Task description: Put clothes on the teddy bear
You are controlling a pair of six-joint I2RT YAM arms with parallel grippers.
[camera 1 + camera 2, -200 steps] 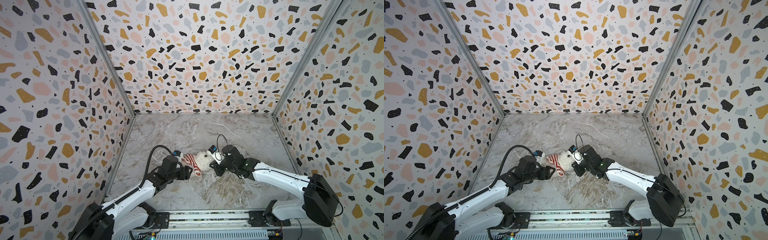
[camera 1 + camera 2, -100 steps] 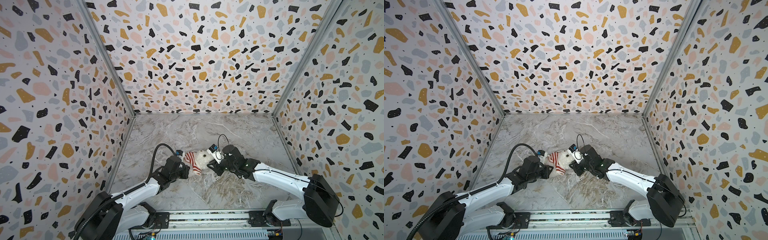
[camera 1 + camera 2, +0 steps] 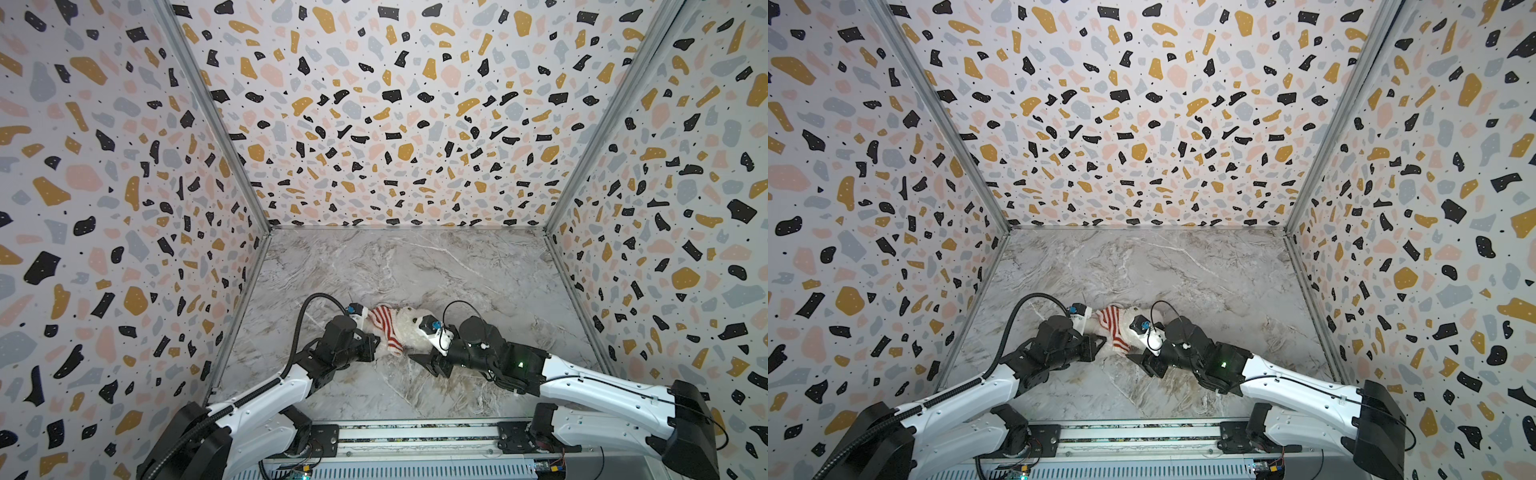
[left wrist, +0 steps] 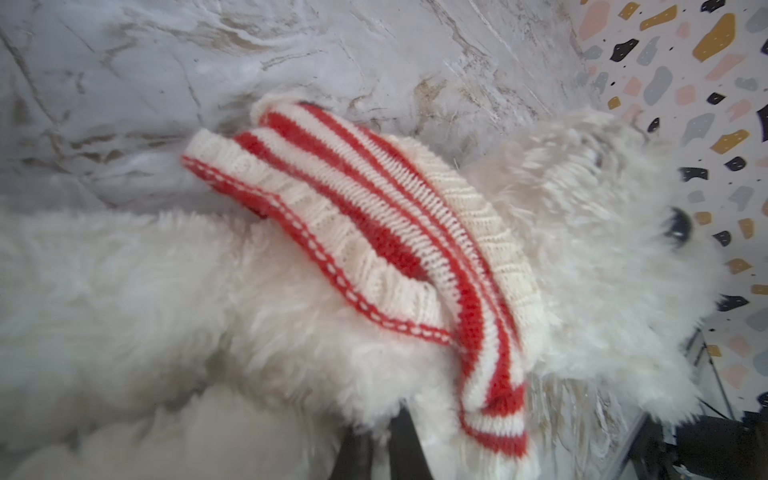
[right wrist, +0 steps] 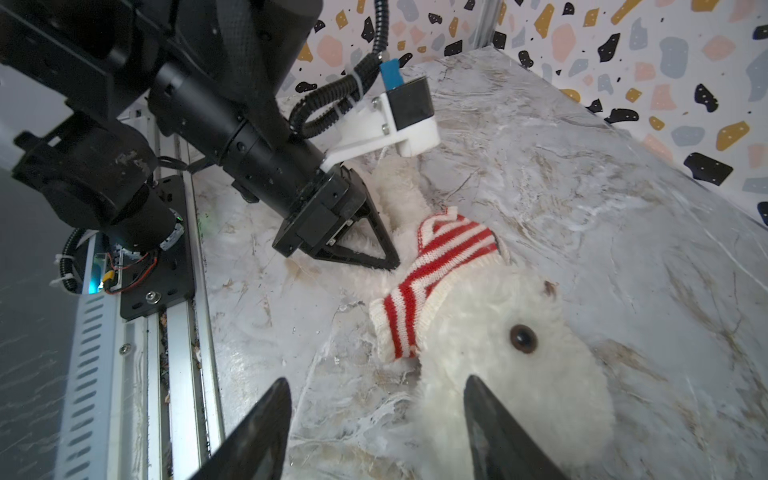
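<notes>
The teddy bear (image 3: 405,332) lies on its side on the marble floor, fluffy and cream-white, one dark eye up (image 5: 523,338). A red-and-white striped sweater (image 3: 384,322) (image 5: 440,257) is bunched round its neck and upper chest, and its belly and legs (image 4: 145,291) are bare. My left gripper (image 3: 376,343) (image 4: 380,419) (image 5: 390,264) is shut on a tuft of fur on the bear's body, just below the sweater's hem (image 4: 374,307). My right gripper (image 3: 419,359) (image 5: 376,386) is open beside the bear's head, one finger over the fur, holding nothing.
Terrazzo-patterned walls (image 3: 374,124) close in the marble floor (image 3: 415,266) on three sides. A metal rail with the arm bases (image 3: 415,432) runs along the front edge. The left wrist camera's cable (image 3: 307,303) arcs above the left arm.
My left gripper has reached in to the bear's body and closed on its fur. My right gripper, shut at the bear's head before, has opened its jaws.
</notes>
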